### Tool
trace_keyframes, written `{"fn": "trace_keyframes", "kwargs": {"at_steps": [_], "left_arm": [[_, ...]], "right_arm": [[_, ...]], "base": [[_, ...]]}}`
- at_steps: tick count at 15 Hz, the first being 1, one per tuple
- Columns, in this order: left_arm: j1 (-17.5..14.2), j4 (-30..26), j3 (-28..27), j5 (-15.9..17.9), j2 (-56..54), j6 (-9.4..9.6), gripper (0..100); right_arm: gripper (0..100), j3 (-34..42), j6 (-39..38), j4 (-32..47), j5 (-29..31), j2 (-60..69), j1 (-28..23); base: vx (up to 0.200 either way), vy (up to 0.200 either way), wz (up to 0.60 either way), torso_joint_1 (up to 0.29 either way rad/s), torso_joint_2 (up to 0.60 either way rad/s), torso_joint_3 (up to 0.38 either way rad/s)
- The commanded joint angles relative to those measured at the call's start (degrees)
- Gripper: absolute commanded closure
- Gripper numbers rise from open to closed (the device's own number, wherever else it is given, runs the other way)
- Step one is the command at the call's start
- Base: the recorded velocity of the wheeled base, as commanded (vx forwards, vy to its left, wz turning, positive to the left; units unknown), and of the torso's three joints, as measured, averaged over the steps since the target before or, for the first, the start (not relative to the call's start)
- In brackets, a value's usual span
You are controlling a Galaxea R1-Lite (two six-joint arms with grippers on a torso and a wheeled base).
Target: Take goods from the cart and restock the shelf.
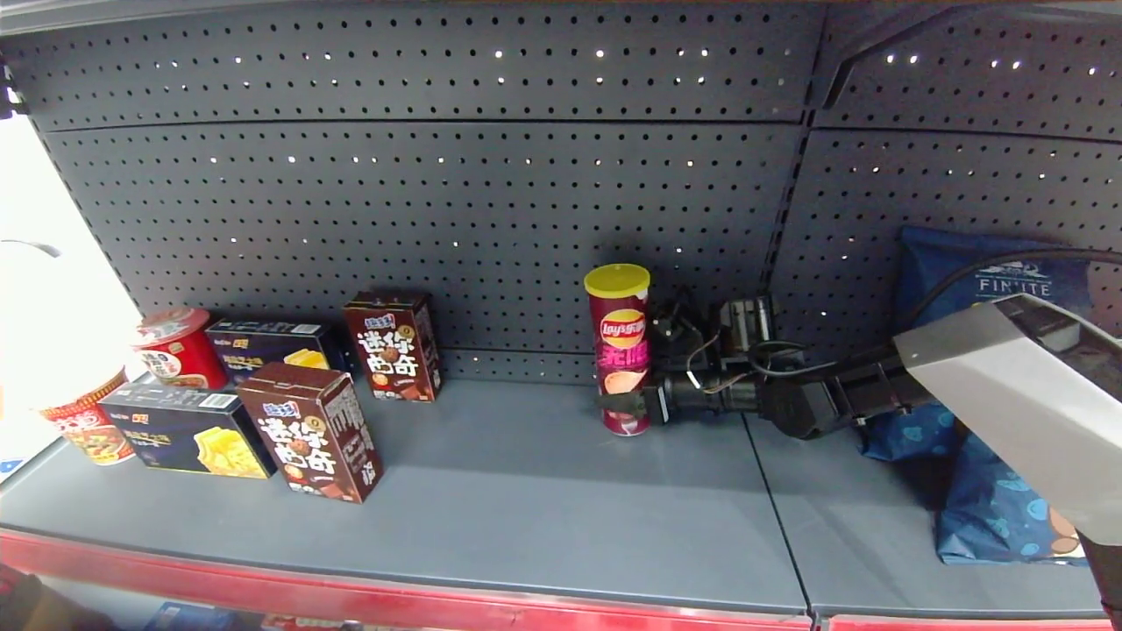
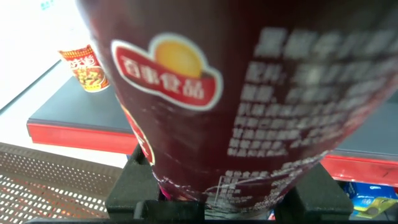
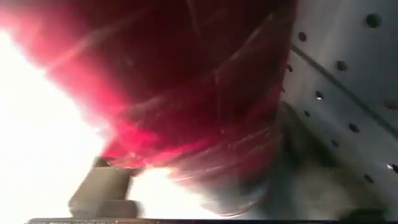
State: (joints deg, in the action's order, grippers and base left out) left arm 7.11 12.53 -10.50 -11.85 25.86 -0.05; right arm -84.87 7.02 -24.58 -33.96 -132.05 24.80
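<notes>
While right end effector (image 1: 626, 405) clamps the chip can (image 1: 619, 350) upright on the shelf (image 1: 526, 499), left end effector (image 2: 217, 200) grips a maroon can (image 2: 249, 93).

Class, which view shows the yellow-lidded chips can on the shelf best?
The head view: the chips can stands upright, whole from lid to base, with the right gripper around its lower part. The right wrist view gives a close red stretch of its side. The left wrist view has a second can in the left gripper.
</notes>
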Motion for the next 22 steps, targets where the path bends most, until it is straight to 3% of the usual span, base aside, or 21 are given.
{"fn": "trace_keyframes", "kwargs": {"at_steps": [1, 5, 7, 12, 15, 17, 22], "left_arm": [[0.0, 0.0, 0.4, -0.1, -0.2, -0.04, 100], [0.0, 0.0, 1.0, -0.1, -0.5, 0.05, 100], [0.0, 0.1, 2.2, -0.1, -0.6, 0.05, 100], [0.0, 0.0, 2.2, -0.1, -2.6, 0.05, 100], [0.0, -1.2, 2.3, -0.1, -2.8, 0.05, 100], [0.1, -3.8, 1.9, 0.1, -4.8, 0.05, 100], [0.0, -11.0, -0.3, -0.2, -10.2, 0.31, 100]], "right_arm": [[100, 0.2, -0.2, -0.1, 0.4, 0.1, 0.0], [100, 3.4, -0.1, -0.2, 2.1, 3.6, 0.3], [100, 7.1, 0.0, -0.5, 8.7, 7.5, 1.7], [100, 25.8, -3.7, -13.4, 16.5, 19.0, 4.6], [100, 35.2, -9.1, -17.8, 17.5, 26.2, 6.9], [100, 44.1, -10.8, -21.8, 19.8, 32.5, 9.5], [100, 57.2, -12.9, -29.6, 23.3, 37.8, 12.1]], "base": [[0.0, 0.0, 0.0, 0.0, 0.0, 0.0], [0.0, 0.0, 0.0, 0.0, 0.0, 0.0], [0.0, 0.0, 0.0, 0.0, 0.0, 0.0], [0.0, 0.0, 0.0, 0.0, 0.0, 0.0], [0.0, 0.0, 0.0, 0.0, 0.0, 0.0], [0.0, 0.0, 0.0, 0.0, 0.0, 0.0], [0.0, 0.0, 0.0, 0.0, 0.0, 0.0]]}}
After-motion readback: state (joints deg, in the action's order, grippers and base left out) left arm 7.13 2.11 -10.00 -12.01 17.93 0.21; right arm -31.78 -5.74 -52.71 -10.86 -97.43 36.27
